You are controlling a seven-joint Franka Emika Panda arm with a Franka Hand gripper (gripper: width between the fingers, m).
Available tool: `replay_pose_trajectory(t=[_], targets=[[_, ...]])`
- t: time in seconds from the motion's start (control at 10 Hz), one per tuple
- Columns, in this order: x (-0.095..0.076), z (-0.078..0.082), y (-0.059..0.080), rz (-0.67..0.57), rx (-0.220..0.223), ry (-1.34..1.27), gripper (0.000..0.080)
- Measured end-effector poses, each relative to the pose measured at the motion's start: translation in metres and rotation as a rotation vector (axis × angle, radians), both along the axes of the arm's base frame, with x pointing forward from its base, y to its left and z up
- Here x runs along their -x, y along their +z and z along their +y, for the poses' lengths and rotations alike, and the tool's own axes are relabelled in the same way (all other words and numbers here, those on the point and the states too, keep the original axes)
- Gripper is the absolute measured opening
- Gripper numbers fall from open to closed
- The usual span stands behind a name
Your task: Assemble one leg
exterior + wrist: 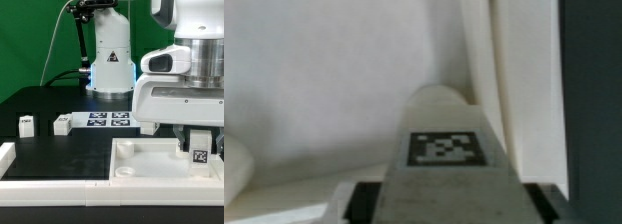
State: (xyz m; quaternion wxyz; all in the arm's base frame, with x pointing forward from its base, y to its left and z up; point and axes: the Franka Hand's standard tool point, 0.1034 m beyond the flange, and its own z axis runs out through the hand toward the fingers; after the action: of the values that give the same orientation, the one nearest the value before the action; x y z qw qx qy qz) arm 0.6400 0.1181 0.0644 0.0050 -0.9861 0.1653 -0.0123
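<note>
White plastic is most of what shows: the gripper [200,143] hangs low at the exterior view's right, over the large white panel [150,163] with its raised rim, and it is closed on a leg [200,150], a small block whose black-and-white tag faces the camera. The wrist view has the same leg [446,160] filling the middle of the picture, tag toward the lens, with the dark fingers [367,198] pressed against its two sides and the panel's pale floor [313,80] behind it; whether the leg's far end touches the panel I cannot tell. Around it, a rounded socket post [127,171] rises from the panel's floor toward the exterior view's left of the gripper, apart from the held leg. On the black table [60,145] three more legs lie loose: one [27,125] near the exterior view's left edge, the other two just beside the marker board [108,120], which lies flat with its tags up. A low white rail [8,158] edges the table at the exterior view's left. The arm's white base [108,55] stands behind the board against a green backdrop.
</note>
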Motion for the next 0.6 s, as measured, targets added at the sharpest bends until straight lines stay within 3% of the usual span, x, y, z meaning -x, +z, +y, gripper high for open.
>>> replay_pose_trajectory(t=[0.6], targets=[[0.0016, 0.0028, -0.0001, 0.012, -0.018, -0.547, 0.0291]])
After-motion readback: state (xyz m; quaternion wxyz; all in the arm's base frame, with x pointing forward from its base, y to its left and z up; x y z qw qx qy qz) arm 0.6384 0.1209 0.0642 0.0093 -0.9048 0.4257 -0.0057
